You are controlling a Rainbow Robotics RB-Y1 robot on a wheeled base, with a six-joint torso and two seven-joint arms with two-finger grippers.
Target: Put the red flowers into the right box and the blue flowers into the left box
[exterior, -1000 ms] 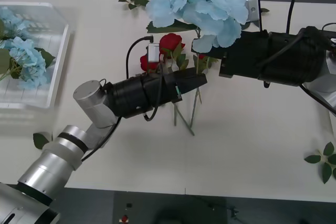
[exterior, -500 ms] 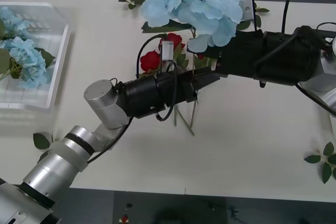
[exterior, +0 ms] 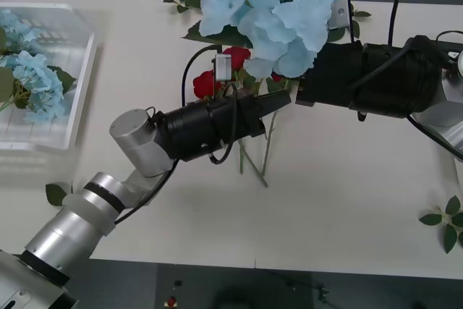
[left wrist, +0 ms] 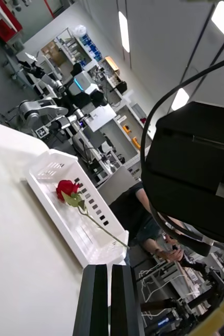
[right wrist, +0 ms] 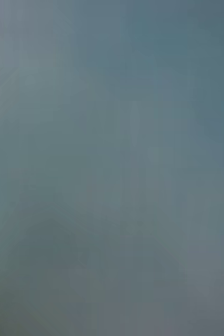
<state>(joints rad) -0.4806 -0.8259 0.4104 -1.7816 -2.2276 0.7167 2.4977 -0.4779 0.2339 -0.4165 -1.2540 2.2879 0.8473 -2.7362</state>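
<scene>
A big bunch of blue flowers hangs high above the table's middle, with my right gripper shut on its stem under the petals. My left gripper reaches in from the left just below that bunch, its black fingers shut on the bunch's stem. Two red flowers lie on the table behind the left arm, their stems running toward me. More blue flowers lie in the left box. One red flower lies in the right box.
Loose green leaf sprigs lie at the front right, the front left and the back. The right arm's black body looms close to the left wrist. A soft blue-grey blur covers the right wrist view.
My left arm swung right and up toward the right gripper, then eased back a little. The lifted blue bunch shifted slightly to the left.
</scene>
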